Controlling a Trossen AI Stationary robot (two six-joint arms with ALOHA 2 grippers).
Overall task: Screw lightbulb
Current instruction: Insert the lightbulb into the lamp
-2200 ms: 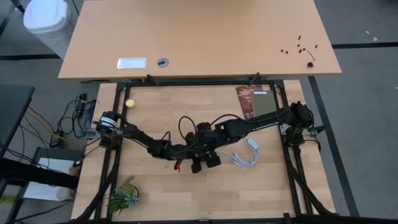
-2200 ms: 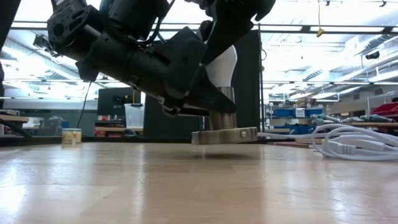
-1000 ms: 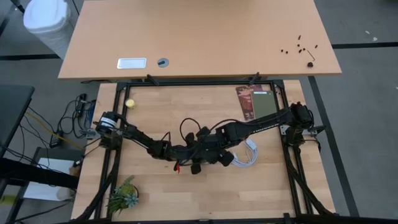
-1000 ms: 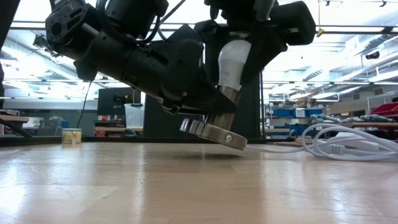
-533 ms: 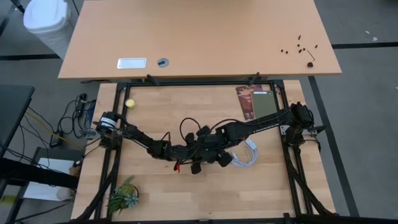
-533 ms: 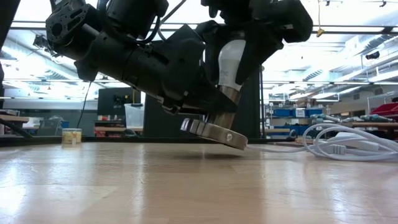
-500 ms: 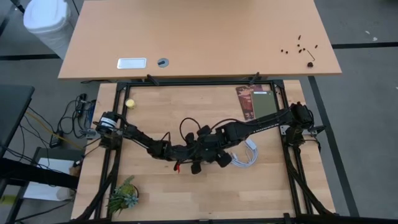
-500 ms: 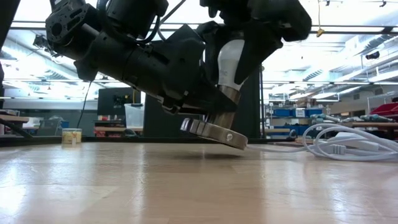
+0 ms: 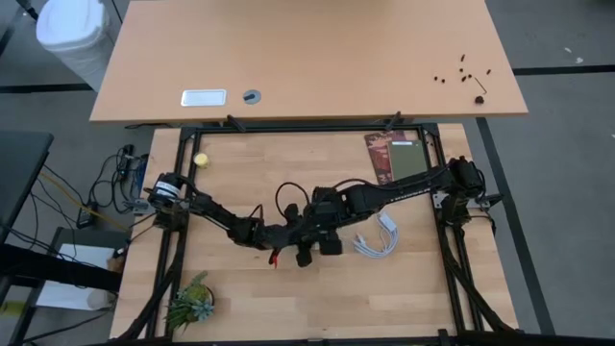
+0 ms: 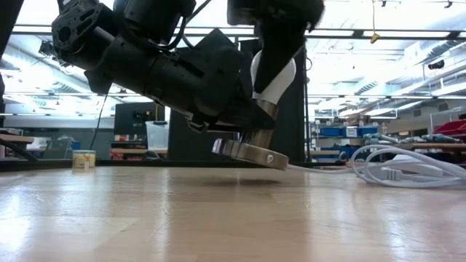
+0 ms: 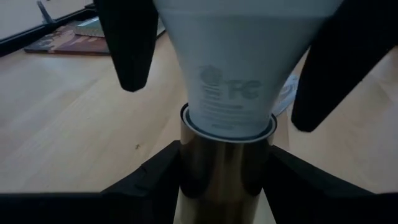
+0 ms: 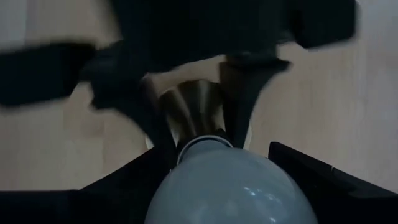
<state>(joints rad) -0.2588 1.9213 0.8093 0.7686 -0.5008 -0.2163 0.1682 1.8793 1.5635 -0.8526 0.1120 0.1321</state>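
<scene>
**Inspector:** Where is the lightbulb?

**Operator:** The lightbulb (image 10: pixel 275 86) sits with its narrow base in the brass socket (image 11: pixel 224 165), tilted, above the middle of the wooden worktop (image 9: pixel 288 298). The socket's round metal disc (image 10: pixel 251 154) is tipped too, the whole of it held clear of the wood.

**Inspector:** State of your end effectors?

**Operator:** My right end effector (image 12: pixel 230 180) comes down from above with its fingers (image 11: pixel 127 43) spread either side of the bulb's dome; I cannot tell whether they touch the glass. My left end effector (image 11: pixel 224 180) is pinching the socket just below the bulb, one finger on each side.

**Inspector:** Surroundings?

**Operator:** A coiled white cable (image 9: pixel 380 240) lies on the worktop just beside the arms, on my right side. A small yellowish tub (image 9: pixel 201 160) rests well apart, near the far left corner, and a green plant (image 9: pixel 189 300) stands near the left front corner.
</scene>
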